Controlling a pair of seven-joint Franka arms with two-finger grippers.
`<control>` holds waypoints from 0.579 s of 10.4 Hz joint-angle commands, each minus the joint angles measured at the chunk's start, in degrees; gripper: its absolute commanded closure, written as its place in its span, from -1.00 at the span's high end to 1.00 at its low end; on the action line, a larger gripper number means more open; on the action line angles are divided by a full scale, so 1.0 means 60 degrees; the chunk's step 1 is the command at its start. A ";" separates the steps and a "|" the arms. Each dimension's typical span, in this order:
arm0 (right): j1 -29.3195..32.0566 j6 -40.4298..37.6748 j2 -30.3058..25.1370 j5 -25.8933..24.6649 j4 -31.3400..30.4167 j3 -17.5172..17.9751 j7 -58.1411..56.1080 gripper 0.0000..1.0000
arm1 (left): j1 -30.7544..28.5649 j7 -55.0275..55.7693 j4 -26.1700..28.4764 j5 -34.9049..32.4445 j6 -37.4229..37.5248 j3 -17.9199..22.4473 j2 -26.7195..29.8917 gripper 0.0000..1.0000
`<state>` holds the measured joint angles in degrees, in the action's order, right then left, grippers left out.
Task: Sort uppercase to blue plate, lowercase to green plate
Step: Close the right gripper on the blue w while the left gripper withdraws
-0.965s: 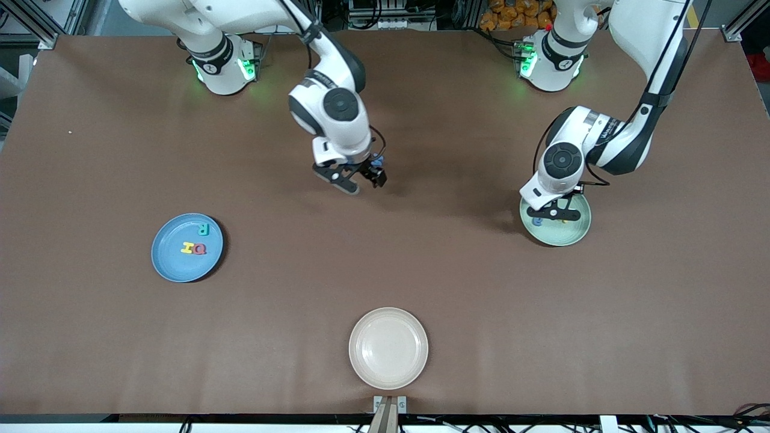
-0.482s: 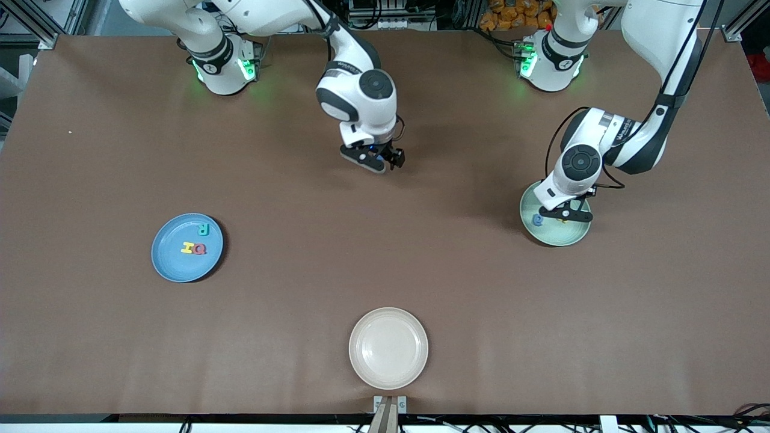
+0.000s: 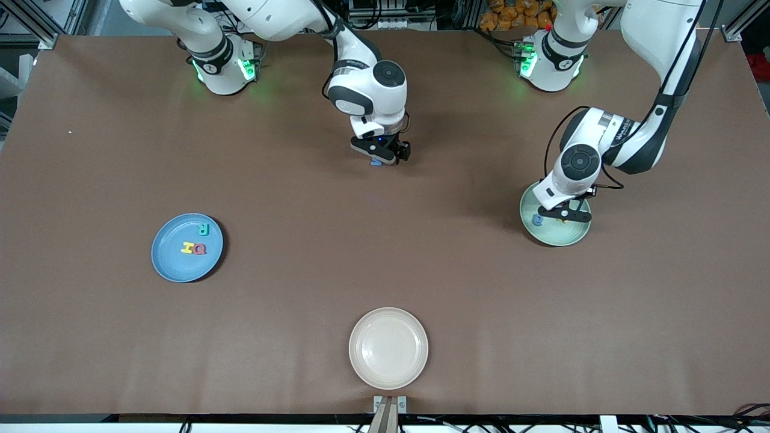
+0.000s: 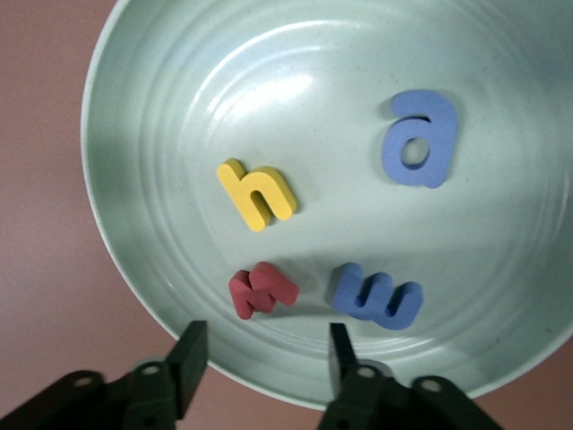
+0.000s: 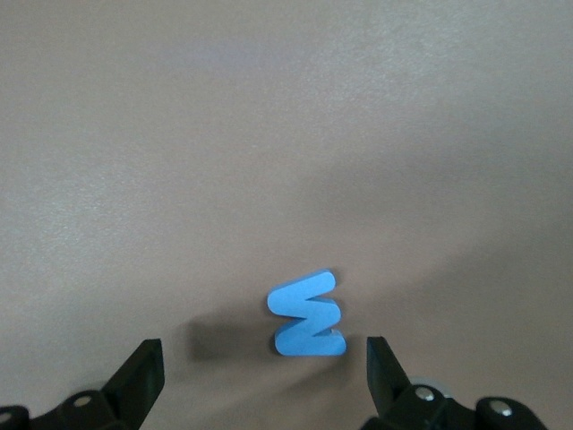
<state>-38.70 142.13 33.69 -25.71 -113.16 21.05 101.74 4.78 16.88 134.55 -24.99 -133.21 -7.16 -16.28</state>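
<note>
My left gripper (image 4: 266, 360) hangs open and empty over the edge of the green plate (image 4: 269, 81) (image 3: 556, 236). In that plate lie the lowercase letters: a yellow h (image 4: 258, 193), a blue a (image 4: 419, 139), a red w (image 4: 261, 289) and a blue m (image 4: 376, 296). My right gripper (image 5: 261, 372) (image 3: 380, 156) is open, low over the large blue uppercase W/M (image 5: 307, 315) (image 3: 376, 162), which lies flat on the bare table between its fingers. The blue plate (image 3: 171, 264) holds a teal R (image 3: 203, 229), a yellow H (image 3: 187, 246) and a red Q (image 3: 200, 249).
A cream-white plate (image 3: 388, 347) with nothing in it sits near the table edge closest to the front camera. The brown table stretches wide between the three plates.
My right arm has swung toward the robots' bases and come down over the blue W/M. My left gripper has shifted slightly over the green plate and its fingers have opened.
</note>
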 commanded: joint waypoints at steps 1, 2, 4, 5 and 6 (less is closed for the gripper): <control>0.0298 0.0217 -0.0034 -0.0665 -0.0197 0.0140 0.0270 1.00 | 0.0008 -0.0191 0.0149 -0.0230 -0.0152 0.0006 0.0253 0.42; 0.0327 0.0290 -0.0049 -0.0870 -0.0385 0.0140 0.0255 1.00 | 0.0023 -0.0177 0.0047 -0.0157 -0.0152 0.0006 0.0282 0.47; 0.0401 0.0714 -0.0078 -0.1164 -0.0782 0.0140 0.0270 1.00 | 0.0096 -0.0104 -0.0275 0.0221 -0.0138 -0.0008 0.0297 0.51; 0.0401 0.0715 -0.0078 -0.1165 -0.0783 0.0140 0.0270 1.00 | 0.0125 -0.0190 -0.0494 0.0920 -0.0138 -0.0009 0.0340 0.51; 0.0386 0.0715 -0.0092 -0.1165 -0.0783 0.0140 0.0284 1.00 | 0.0125 -0.0206 -0.0685 0.1406 -0.0138 -0.0023 0.0413 0.51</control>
<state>-37.36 145.79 33.67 -30.79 -116.76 21.01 101.84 5.15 16.76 131.58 -20.58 -134.17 -7.33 -15.57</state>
